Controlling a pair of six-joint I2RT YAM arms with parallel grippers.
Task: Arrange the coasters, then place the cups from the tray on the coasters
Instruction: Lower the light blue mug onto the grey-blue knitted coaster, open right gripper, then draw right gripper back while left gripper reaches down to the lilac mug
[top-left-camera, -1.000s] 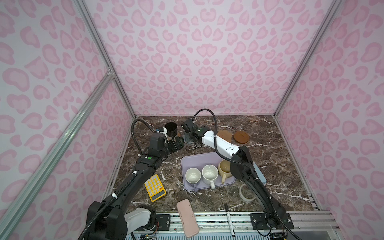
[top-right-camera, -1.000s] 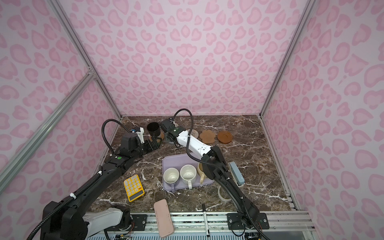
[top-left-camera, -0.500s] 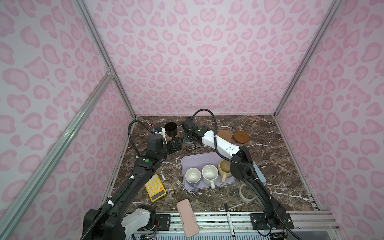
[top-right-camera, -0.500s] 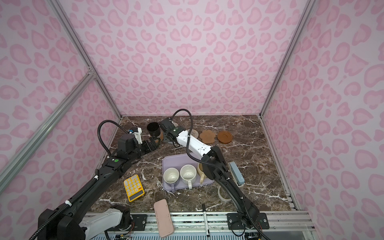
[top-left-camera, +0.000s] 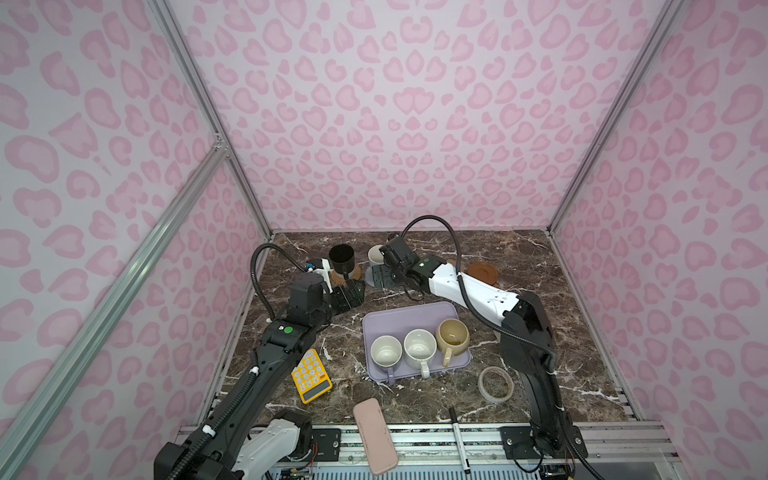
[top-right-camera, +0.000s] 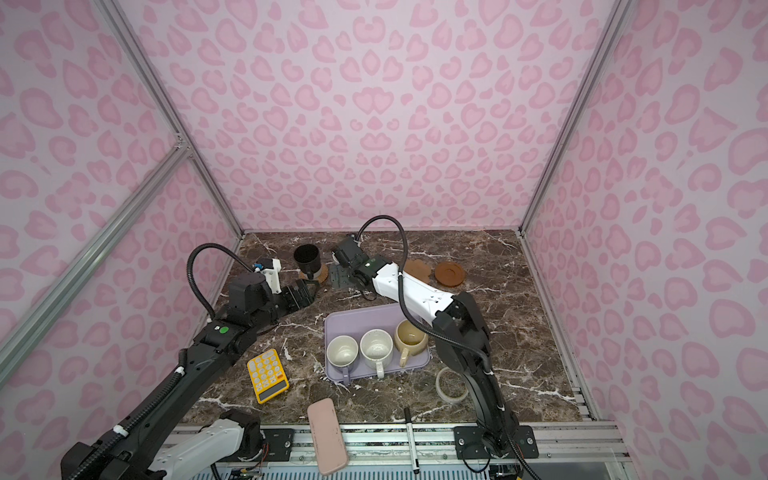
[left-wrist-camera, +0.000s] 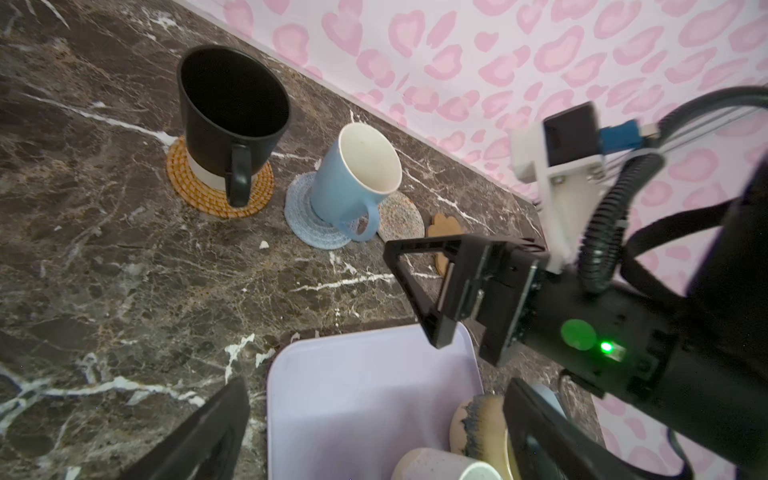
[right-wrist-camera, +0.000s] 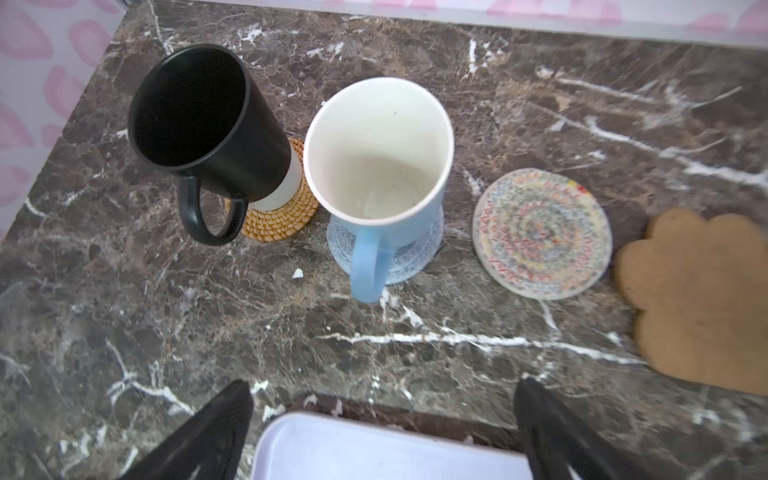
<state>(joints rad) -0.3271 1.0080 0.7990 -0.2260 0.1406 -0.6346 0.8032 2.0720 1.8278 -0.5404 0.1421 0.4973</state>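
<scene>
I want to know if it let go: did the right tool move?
Yes. In a top view the right tool has backed off rightward, farther from the black mug, and opened, leaving the blue mug on its coaster.

Bright, even light with soft shadows.
In both top views the pink walls (top-left-camera: 395, 124) (top-right-camera: 374, 124) are evenly lit and sharp. In the right wrist view the paw-shaped coaster (right-wrist-camera: 702, 299) is blurred at the edge, the black mug (right-wrist-camera: 199, 124) leans with wide-angle stretch, and its shadow is faint.

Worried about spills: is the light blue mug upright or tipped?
Upright: the light blue mug sits base-down on the grey-blue woven coaster, mouth facing up.
</scene>
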